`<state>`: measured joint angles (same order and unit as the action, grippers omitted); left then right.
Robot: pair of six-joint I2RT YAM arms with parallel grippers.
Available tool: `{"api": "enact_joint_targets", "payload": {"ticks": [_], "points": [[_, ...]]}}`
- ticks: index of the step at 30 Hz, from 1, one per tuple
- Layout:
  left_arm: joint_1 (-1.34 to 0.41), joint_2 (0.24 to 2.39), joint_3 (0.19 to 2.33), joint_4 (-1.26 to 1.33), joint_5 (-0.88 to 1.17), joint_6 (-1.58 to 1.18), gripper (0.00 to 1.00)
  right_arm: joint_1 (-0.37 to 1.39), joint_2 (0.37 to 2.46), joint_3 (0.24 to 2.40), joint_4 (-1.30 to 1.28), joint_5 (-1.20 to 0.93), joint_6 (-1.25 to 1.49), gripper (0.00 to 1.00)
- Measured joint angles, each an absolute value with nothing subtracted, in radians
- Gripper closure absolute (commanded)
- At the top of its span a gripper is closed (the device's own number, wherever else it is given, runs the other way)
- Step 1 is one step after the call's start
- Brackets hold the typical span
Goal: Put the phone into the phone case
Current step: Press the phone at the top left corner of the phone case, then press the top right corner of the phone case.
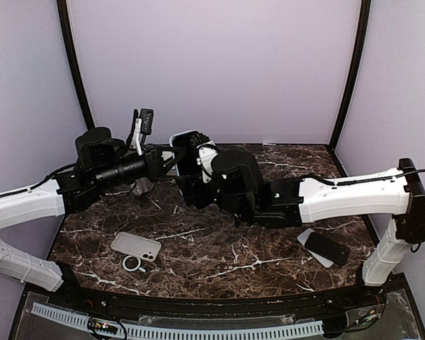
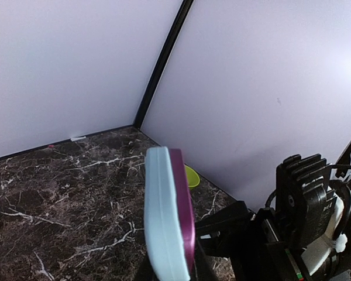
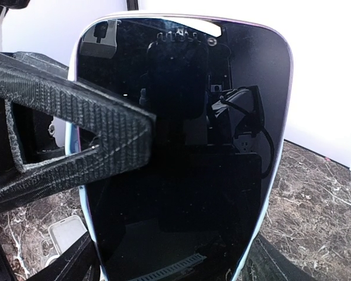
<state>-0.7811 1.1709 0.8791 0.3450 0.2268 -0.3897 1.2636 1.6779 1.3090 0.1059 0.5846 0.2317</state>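
My right gripper [image 3: 175, 264] holds the phone [image 3: 181, 146] upright by its two long edges, jaws spread wide, the dark screen facing my wrist camera; my left gripper [image 2: 171, 270] is clenched on the same phone across its thin depth, one of its fingers [image 3: 105, 137] pressed flat on the glass; from my left wrist the phone shows edge-on, pale on one face and magenta on the other; it hangs above the worktop [image 1: 219, 255], beyond the phone case [image 1: 136, 246] and to its right; the phone case lies flat, well apart from both grippers
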Motion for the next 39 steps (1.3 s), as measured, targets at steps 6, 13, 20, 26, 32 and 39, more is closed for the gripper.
{"api": "enact_joint_targets", "payload": {"ticks": [6,13,20,26,32,39], "points": [[-0.785,1.168,0.877,0.344,0.223,-0.368,1.00,1.264,1.671,1.293,0.120,0.578,0.212,0.02],[-0.789,1.123,0.867,0.269,0.289,-0.246,1.00,1.238,1.566,1.267,0.042,0.401,0.106,0.02],[-0.791,0.986,0.825,0.269,0.509,-0.140,1.00,1.073,1.405,1.242,-0.015,-0.087,0.054,0.18],[-0.796,0.961,0.821,0.290,0.622,-0.130,1.00,1.067,1.411,1.265,-0.011,-0.354,0.040,0.43],[-0.801,0.963,0.819,0.290,0.658,-0.131,1.00,1.067,1.441,1.298,0.005,-0.496,0.070,0.93],[-0.803,0.965,0.819,0.289,0.680,-0.135,0.97,1.064,1.454,1.319,-0.001,-0.557,0.072,1.00]]}}
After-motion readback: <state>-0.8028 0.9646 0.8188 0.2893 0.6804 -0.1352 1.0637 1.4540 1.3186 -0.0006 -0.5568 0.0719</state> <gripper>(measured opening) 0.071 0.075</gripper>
